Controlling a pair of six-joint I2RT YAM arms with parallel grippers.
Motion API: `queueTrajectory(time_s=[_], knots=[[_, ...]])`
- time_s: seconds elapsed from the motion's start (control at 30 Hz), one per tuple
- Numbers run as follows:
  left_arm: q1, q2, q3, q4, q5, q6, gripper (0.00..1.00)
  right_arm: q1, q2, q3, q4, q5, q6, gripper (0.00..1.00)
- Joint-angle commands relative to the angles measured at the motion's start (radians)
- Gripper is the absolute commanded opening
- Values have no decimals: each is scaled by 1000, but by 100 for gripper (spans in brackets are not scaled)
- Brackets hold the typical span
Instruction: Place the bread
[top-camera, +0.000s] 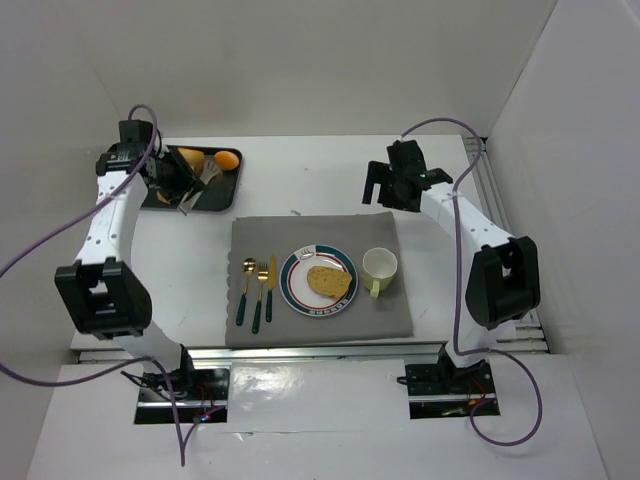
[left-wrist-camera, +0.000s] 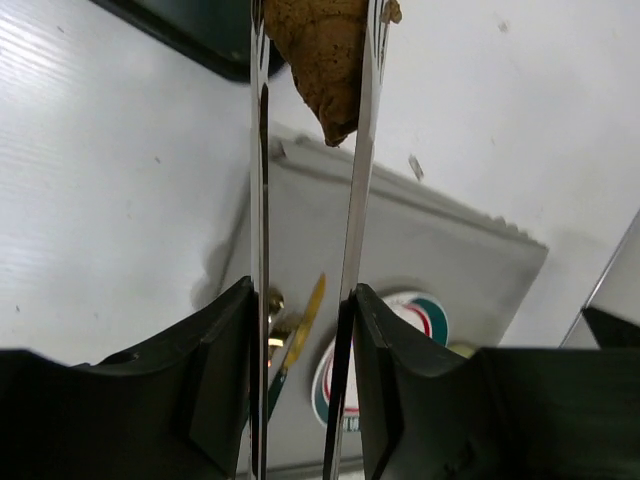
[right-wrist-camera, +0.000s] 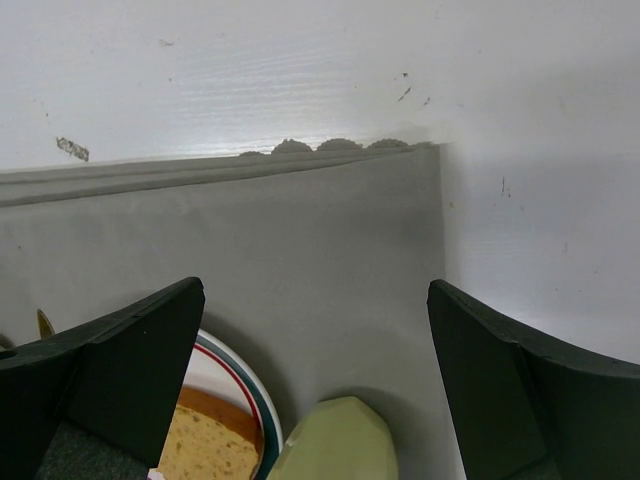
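Observation:
My left gripper (top-camera: 168, 177) (left-wrist-camera: 305, 300) is shut on metal tongs (left-wrist-camera: 355, 150), over the black tray (top-camera: 222, 190) at the far left. The tongs pinch a brown piece of bread (left-wrist-camera: 325, 50) between their tips, lifted above the tray's edge (left-wrist-camera: 190, 35). A round bread slice (top-camera: 329, 281) (right-wrist-camera: 205, 445) lies on the green-rimmed plate (top-camera: 296, 295) (right-wrist-camera: 252, 400) on the grey placemat (top-camera: 300, 235). My right gripper (top-camera: 385, 185) (right-wrist-camera: 315, 300) is open and empty above the placemat's far right corner.
A pale green cup (top-camera: 379, 267) (right-wrist-camera: 335, 440) stands right of the plate. Gold and green cutlery (top-camera: 258, 292) lies left of it. An orange item (top-camera: 228, 158) and another brown piece (top-camera: 189, 155) are in the tray. White walls enclose the table.

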Motion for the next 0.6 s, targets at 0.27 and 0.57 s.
queueTrajectory(time_s=[0.27,0.57], knots=[[-390,-436,-313,-72,-35,141,39,6,-195,-98,9,11,10,100],[-617,-510,-500,55,-100,74,40,6,-283,-146,10,-4,10,100]])
